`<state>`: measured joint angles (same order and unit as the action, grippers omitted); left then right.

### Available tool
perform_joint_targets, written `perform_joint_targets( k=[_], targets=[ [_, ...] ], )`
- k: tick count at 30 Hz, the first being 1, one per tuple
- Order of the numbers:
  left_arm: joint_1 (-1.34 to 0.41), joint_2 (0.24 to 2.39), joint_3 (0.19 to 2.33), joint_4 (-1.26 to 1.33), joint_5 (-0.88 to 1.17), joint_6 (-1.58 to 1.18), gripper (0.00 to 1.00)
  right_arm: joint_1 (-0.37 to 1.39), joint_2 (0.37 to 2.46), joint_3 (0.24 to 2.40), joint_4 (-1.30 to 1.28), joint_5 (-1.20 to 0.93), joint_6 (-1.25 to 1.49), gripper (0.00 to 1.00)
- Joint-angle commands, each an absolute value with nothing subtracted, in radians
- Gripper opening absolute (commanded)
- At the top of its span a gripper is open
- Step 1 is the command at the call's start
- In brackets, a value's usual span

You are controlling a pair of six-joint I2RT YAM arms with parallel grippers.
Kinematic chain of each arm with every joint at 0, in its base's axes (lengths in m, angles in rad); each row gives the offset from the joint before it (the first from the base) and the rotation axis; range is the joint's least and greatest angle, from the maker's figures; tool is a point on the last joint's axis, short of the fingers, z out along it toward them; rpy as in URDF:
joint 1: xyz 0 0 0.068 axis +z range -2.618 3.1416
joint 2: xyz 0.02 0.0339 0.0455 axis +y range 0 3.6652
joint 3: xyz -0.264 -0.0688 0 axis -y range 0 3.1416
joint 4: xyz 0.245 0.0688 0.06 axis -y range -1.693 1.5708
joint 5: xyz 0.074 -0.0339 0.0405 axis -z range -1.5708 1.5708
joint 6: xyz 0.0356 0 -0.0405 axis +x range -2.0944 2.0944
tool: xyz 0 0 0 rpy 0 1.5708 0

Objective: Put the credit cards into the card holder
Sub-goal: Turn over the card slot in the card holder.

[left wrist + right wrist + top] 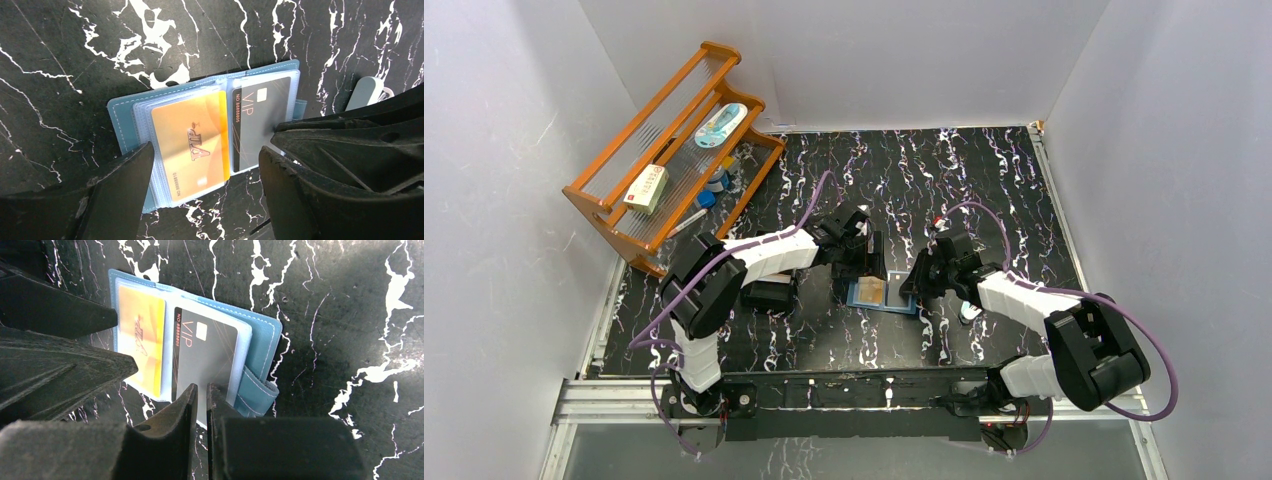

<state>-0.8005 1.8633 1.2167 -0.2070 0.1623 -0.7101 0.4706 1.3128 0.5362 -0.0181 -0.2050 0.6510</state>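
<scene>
Worktop: black worktop (60, 50) with white marble-like veining, smooth and faintly shiny.
Card holder: teal-blue stitched book-like wallet (120, 125) lying open and flat on the worktop between the two arms, its snap tab (255, 390) curling up at one side.
Sleeves: clear, glossy plastic pockets (145, 117) stacked inside the wallet.
Cards: orange glossy plastic card (192, 145) in one page's pocket; dark grey plastic card lettered VIP (255, 125) in the facing pocket, both flat.
Left pincer (206, 155): released, its matte black fingers spread wide above the orange card.
Right pincer (201, 390): clenched to a thin slit, with its tips at the dark card's edge.
</scene>
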Motion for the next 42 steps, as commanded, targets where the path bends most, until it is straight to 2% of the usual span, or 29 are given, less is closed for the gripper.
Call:
perform_joint_targets(
  k=[1,14,42],
  targets=[
    [-0.797,1.853,1.201,-0.184,0.201,-0.719,0.75,0.467,1.31,0.524,0.026,-0.204,0.642,0.2],
    [-0.799,1.81,1.186,-0.122,0.301,-0.776,0.73,0.468,1.315,0.508,0.041,-0.206,0.644,0.2],
    [-0.819,1.77,1.219,-0.042,0.36,-0.803,0.73,0.467,1.336,0.514,0.032,-0.198,0.625,0.18]
  ],
)
